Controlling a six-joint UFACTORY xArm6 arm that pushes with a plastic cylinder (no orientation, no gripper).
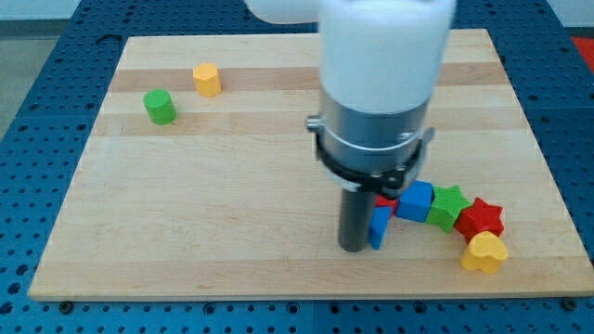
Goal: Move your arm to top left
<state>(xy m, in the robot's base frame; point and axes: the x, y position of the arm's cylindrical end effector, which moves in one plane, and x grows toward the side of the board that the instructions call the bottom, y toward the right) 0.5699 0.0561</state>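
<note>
My tip (354, 247) rests on the wooden board (232, 204) at the view's lower middle, below the large white and grey arm body (380, 83). It touches the left side of a small blue block (379, 225). A red block (385, 203) peeks out just behind that, mostly hidden by the arm. To the right lie a blue cube (416, 201), a green star block (449, 206), a red star block (481, 219) and a yellow heart block (485, 252). At the view's top left stand a green cylinder (160, 107) and a yellow block (207, 80).
The board lies on a blue perforated table (37, 102). The right-hand blocks form a curved row close to the board's bottom right edge.
</note>
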